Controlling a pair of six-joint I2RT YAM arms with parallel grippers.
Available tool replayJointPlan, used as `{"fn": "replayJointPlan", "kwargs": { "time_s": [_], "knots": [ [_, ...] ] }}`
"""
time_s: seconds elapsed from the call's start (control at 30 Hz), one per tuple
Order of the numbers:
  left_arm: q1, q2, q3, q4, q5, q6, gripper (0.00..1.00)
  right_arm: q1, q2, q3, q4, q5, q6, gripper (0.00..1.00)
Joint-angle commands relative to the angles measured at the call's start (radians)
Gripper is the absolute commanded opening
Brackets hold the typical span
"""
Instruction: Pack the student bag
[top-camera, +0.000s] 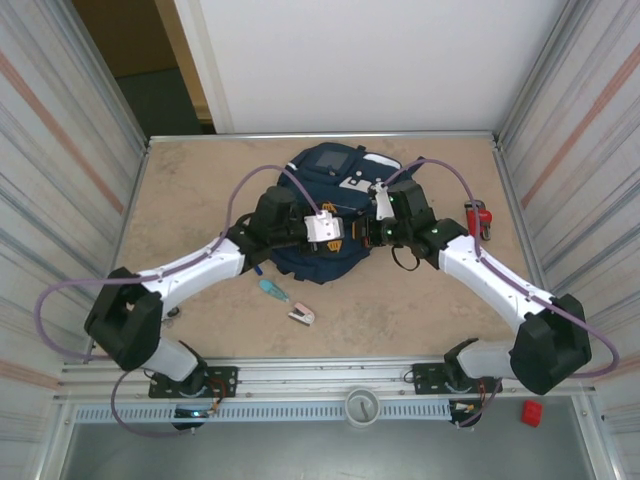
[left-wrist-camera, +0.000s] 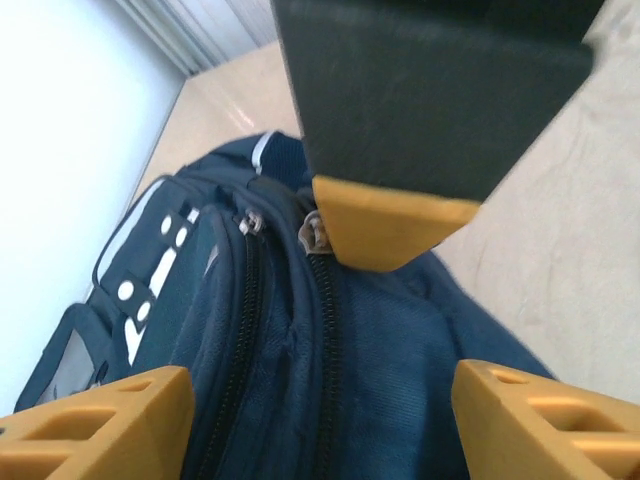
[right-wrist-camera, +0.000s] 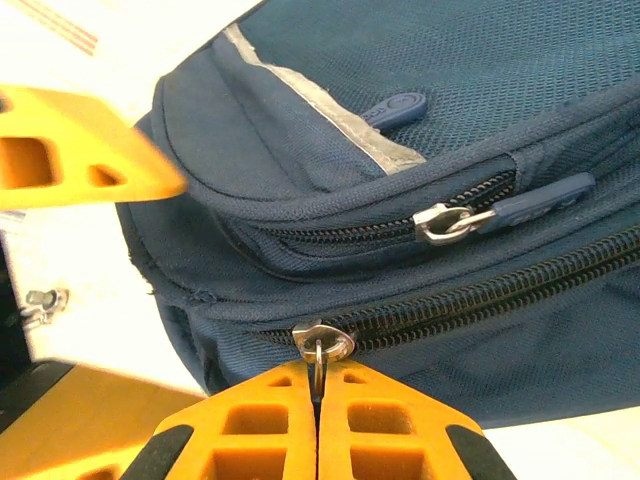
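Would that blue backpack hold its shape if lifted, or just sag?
Probably sags: the student bag is soft, creased fabric. Unlikely to roll, lying flat and broad. Pulling the zipper pull in the right end effector likely just slides the zip.

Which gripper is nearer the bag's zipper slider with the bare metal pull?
Right. The right gripper is shut on the metal pull of the zipper slider, at the student bag's side. The left gripper hangs open over the bag, short of that slider.

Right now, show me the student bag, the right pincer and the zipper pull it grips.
student bag (top-camera: 318, 168), top view, navy upper panel.
right pincer (right-wrist-camera: 318, 400), right wrist view, seam between shut fingertips.
zipper pull (right-wrist-camera: 322, 341), right wrist view, its metal loop.
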Motion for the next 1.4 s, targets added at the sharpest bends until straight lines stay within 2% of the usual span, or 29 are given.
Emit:
{"fn": "replayJointPlan", "kwargs": {
  "time_s": [0.0,0.1,0.23,0.33,0.53,0.6,0.7,0.73,0.8,0.87,0.93,1.0,1.1,1.27,1.37],
  "knots": [
    [0.006,0.040,0.054,-0.041,-0.031,0.054,0.58,0.011,-0.008,0.059,0.102,-0.029,0.020,0.00],
    [0.012,0.073,0.068,-0.027,-0.004,0.064,0.46,0.011,-0.009,0.050,0.102,-0.038,0.021,0.00],
    [0.039,0.091,0.069,0.000,0.056,0.047,0.16,0.007,-0.017,0.035,0.082,-0.034,0.009,0.00],
    [0.078,0.059,0.034,0.051,0.151,0.018,0.00,-0.030,-0.020,0.014,0.042,-0.032,-0.019,0.00],
    [0.218,-0.019,-0.064,0.234,0.397,-0.138,0.00,-0.210,-0.006,-0.033,-0.050,-0.036,-0.050,0.00],
    [0.231,-0.014,-0.057,0.221,0.392,-0.136,0.00,-0.220,-0.002,-0.034,-0.034,-0.054,-0.037,0.00],
    [0.231,0.000,-0.033,0.156,0.335,-0.108,0.01,-0.176,-0.006,-0.029,0.013,-0.065,-0.021,0.00],
    [0.230,-0.003,-0.030,0.145,0.318,-0.108,0.08,-0.163,-0.004,-0.022,0.016,-0.062,-0.022,0.00],
    [0.216,-0.025,-0.030,0.115,0.266,-0.108,0.31,-0.134,-0.006,-0.008,0.021,-0.054,-0.019,0.00],
    [0.187,-0.058,-0.037,0.078,0.208,-0.088,0.47,-0.116,-0.009,0.001,0.025,-0.057,-0.014,0.00],
    [0.144,-0.083,-0.048,0.038,0.145,-0.046,0.59,-0.105,-0.016,0.006,0.031,-0.059,-0.005,0.00],
    [0.097,-0.093,-0.052,0.002,0.078,0.000,0.66,-0.092,-0.023,0.010,0.037,-0.055,0.001,0.00],
    [0.055,-0.065,-0.021,-0.063,0.027,0.030,0.68,-0.080,-0.027,0.015,0.043,-0.059,0.011,0.00],
    [0.003,0.025,0.061,-0.144,-0.024,0.073,0.65,-0.051,-0.042,0.028,0.048,-0.062,0.023,0.00],
    [0.002,0.064,0.097,-0.160,-0.031,0.083,0.53,-0.038,-0.053,0.033,0.043,-0.055,0.024,0.00]
  ]
}}
